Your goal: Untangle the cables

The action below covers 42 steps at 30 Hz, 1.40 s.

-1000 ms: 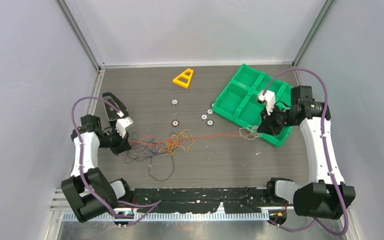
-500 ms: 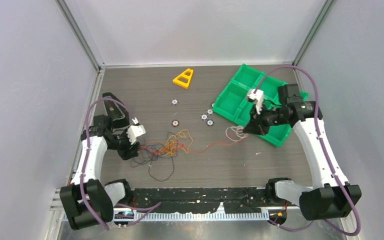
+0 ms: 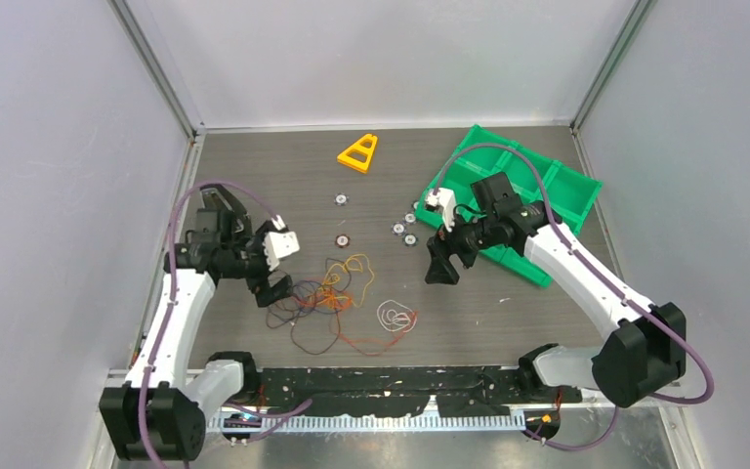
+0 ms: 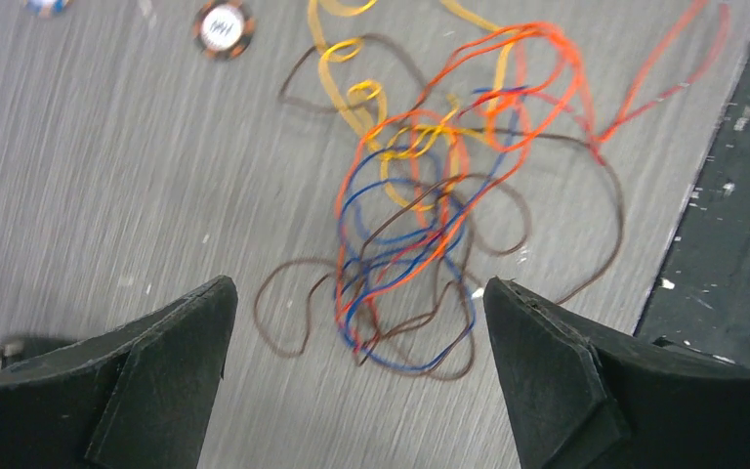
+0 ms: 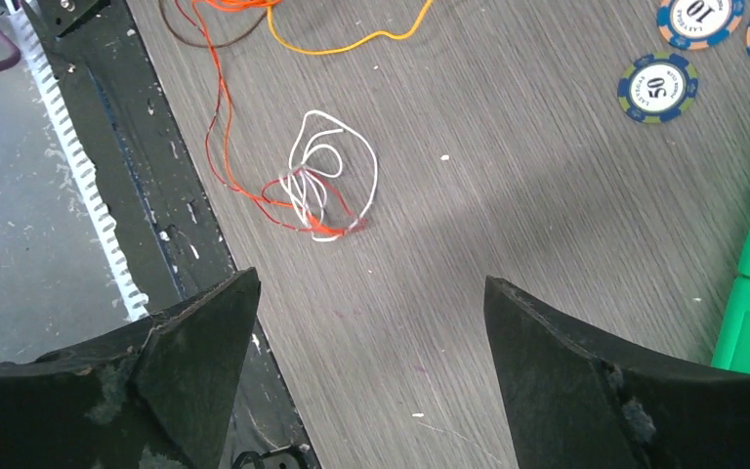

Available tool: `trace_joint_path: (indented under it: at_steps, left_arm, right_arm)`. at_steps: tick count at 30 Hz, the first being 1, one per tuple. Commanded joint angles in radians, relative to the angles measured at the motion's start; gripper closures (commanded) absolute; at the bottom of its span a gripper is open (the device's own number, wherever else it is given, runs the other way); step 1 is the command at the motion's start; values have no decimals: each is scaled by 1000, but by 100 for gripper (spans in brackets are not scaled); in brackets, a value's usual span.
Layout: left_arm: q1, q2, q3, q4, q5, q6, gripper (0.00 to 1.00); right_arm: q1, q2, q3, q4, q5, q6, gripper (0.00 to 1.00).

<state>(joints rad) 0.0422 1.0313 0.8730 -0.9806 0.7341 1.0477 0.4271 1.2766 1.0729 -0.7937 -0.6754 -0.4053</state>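
While my left end effector (image 4: 356, 286) and right end effector (image 5: 371, 281) stand wide, the cables (image 3: 332, 293) lie loosely tangled on the table.

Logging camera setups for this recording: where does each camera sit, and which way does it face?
Top external: above and behind the bases, looking down on the table; left arm and right arm show whole.
Left wrist: on its arm, facing down at the tangled cables; open left pincer at bottom.
Right wrist: likewise, facing down at a white loop; open right pincer at bottom.
Shared: top external shows the cables and loop too.
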Motion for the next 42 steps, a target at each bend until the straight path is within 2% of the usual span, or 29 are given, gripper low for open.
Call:
trace_joint_path:
  at_steps: [1,5,7,10,12,17,21,26,29,30,31,32,33,36,38,40,42]
  left_arm:
    - [-178,-95,-62,54,38,-14,1]
    - [-393,-149,-141,197,4,-78,3]
    - [-480,-143,-161,223,-23,-71,4]
    - [-499,-133,-172,246,-16,-99,4]
    - [-497,-153,-188,222,-20,-62,3]
    - [-500,-271,-277,215,-24,44,0]
    - [-541,-281,-293,185,-75,92,1]
    - [-699,-271,-334,291,-181,27,1]
    - [-782,-249,-367,371,-244,31,1]
    - [-803,-229,-374,385,-255,47,2]
    - [-819,-207,-381,404,-268,58,3]
    - [-835,-183,-384,421,-284,65,4]
    - [-846,-157,-386,444,-300,69,6]
    - [-864,-65,-387,526,-365,68,14]
    - [-869,-7,-384,590,-421,59,23]
    - [-869,49,-376,595,-473,72,40]
    - [-868,71,-372,557,-509,99,69]
  right_arm:
    - [-13,21,-15,27,-9,-36,12]
    - [-4,85,-34,83,-44,10,21]
    - [32,113,-36,119,-43,28,21]
    - [135,182,-10,165,14,34,17]
    - [189,237,17,173,51,22,13]
    - [277,404,74,189,101,-18,12]
    - [322,486,76,214,133,-46,14]
    - [342,545,80,259,150,-35,32]
    - [342,544,69,267,155,-39,58]
    - [342,534,62,271,154,-39,63]
    - [343,528,60,271,155,-39,74]
    - [343,507,59,270,157,-37,79]
    - [341,495,61,262,159,-37,90]
    - [326,410,76,238,145,-30,94]
    - [299,347,90,229,106,-15,95]
    - [255,284,105,226,69,5,95]
    - [202,226,122,217,46,26,94]
